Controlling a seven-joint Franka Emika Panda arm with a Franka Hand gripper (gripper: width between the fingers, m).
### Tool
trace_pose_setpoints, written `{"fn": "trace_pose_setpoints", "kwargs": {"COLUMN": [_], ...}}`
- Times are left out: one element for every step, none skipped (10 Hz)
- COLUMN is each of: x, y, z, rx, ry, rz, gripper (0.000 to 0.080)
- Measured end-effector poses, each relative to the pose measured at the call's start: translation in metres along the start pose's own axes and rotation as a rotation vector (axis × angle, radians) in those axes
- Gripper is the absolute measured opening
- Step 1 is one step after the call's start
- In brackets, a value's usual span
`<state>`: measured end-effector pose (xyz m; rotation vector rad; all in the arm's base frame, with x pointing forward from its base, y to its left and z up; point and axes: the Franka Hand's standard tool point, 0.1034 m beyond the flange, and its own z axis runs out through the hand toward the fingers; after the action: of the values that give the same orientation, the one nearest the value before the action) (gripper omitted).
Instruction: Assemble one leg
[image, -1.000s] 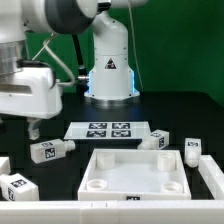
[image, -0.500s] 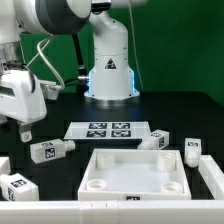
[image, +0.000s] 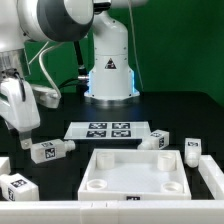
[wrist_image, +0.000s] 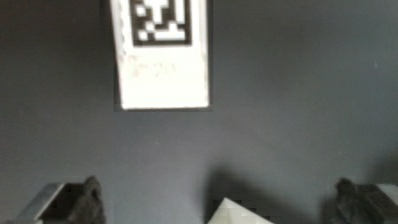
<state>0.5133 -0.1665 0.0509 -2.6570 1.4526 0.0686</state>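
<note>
Several white legs with black-and-white tags lie on the dark table. One leg (image: 50, 150) lies at the exterior view's left, just beside and below my gripper (image: 24, 139). Others lie at the front left (image: 15, 187) and at the right (image: 155, 140) (image: 193, 152). My gripper is open and empty, hovering a little above the table, apart from the nearest leg. In the wrist view the gripper (wrist_image: 222, 205) shows two dark fingertips (wrist_image: 71, 200) far apart, with a white corner (wrist_image: 249, 212), probably another part, between them at the frame's edge.
The large white square panel (image: 100, 160) with corner holes lies in front at the middle. The marker board (image: 107, 129) lies behind it. A white rail runs along the front edge (image: 120, 200). The robot base (image: 110, 70) stands at the back.
The gripper has swung toward the exterior view's left and turned about its upright axis, its fingers now pointing down near the left leg. The parts have not moved.
</note>
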Motion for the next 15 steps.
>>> {"fn": "trace_pose_setpoints", "kwargs": {"x": [0.0, -0.003, -0.005, -0.007, -0.018, -0.019, -0.018, -0.022, -0.021, -0.022, -0.028, -0.027, -0.025, -0.023, -0.027], "y": [-0.001, 0.001, 0.005, 0.007, 0.008, 0.01, 0.011, 0.014, 0.016, 0.017, 0.021, 0.02, 0.017, 0.014, 0.015], "z": [0.0, 0.001, 0.001, 0.002, 0.002, 0.002, 0.003, 0.003, 0.004, 0.005, 0.005, 0.006, 0.007, 0.009, 0.008], "rx": [0.0, -0.006, -0.015, -0.018, -0.018, -0.015, -0.02, -0.033, -0.04, -0.047, -0.061, -0.074, -0.086, -0.096, -0.112], "ry": [0.001, -0.026, -0.084, -0.122, -0.212, -0.282, -0.327, -0.42, -0.479, -0.523, -0.618, -0.69, -0.743, -0.782, -0.867], "rz": [-0.001, -0.012, -0.025, -0.078, -0.118, -0.116, -0.11, -0.103, -0.098, -0.095, -0.091, -0.092, -0.1, -0.109, -0.109], "gripper": [0.065, 0.065, 0.065, 0.065, 0.065, 0.065, 0.065, 0.065, 0.065, 0.065, 0.065, 0.065, 0.065, 0.065, 0.065]}}
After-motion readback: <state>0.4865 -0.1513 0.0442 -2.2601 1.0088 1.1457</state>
